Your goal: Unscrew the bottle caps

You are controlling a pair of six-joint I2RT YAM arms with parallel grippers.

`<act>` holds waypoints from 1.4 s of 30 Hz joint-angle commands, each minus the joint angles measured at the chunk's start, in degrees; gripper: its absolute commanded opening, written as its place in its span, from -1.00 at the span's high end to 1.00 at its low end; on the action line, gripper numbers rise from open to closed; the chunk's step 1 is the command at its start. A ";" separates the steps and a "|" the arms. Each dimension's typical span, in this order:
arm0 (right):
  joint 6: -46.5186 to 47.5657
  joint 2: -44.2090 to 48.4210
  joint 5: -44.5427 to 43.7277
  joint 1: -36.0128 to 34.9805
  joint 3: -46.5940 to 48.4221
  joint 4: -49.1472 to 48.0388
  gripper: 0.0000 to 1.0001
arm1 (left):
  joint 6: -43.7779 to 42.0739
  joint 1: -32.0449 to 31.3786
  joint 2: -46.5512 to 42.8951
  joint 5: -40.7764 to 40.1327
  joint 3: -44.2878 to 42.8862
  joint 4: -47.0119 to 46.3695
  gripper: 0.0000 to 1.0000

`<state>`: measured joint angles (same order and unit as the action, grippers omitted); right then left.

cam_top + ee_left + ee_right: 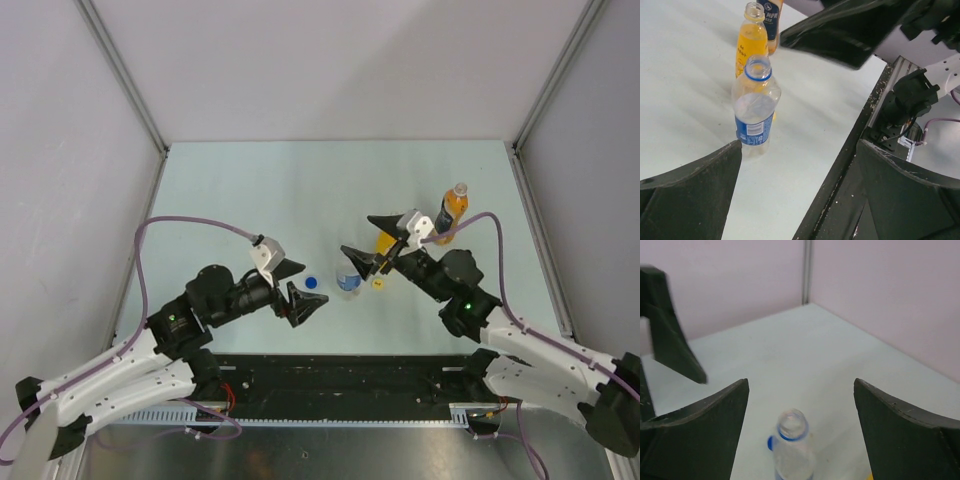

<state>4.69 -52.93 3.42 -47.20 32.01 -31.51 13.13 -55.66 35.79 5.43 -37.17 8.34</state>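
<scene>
The clear bottle [348, 283] [755, 102] [792, 450] with a blue label stands uncapped, its mouth open. On the table to its left lies the blue cap [311, 283] [770, 442], and to its right the yellow cap [378, 283]. Behind it the yellow bottle [386, 244] [751, 42] also stands with an open neck. The orange bottle [452, 212] [772, 17] still wears its whitish cap [460, 187]. My right gripper [374, 243] [800, 386] hangs open above the clear bottle, holding nothing. My left gripper [297, 283] [799, 200] is open beside the blue cap.
A black rail [850, 165] runs along the table's near edge. Grey walls with metal posts [807, 270] close in the table [300, 190] on three sides. The left gripper's finger [670, 335] shows at the left of the right wrist view.
</scene>
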 commanded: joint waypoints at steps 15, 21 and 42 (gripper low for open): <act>-3.95 5.22 9.23 0.26 16.29 15.70 -0.99 | 9.74 4.49 8.86 -8.87 -0.03 1.81 -0.99; -9.04 4.24 9.71 5.91 18.27 19.62 -0.99 | 14.33 16.78 13.80 2.15 1.42 2.53 -0.99; -30.27 9.70 11.87 42.31 18.99 33.54 -0.99 | 17.93 42.19 12.16 6.83 1.38 2.47 -0.99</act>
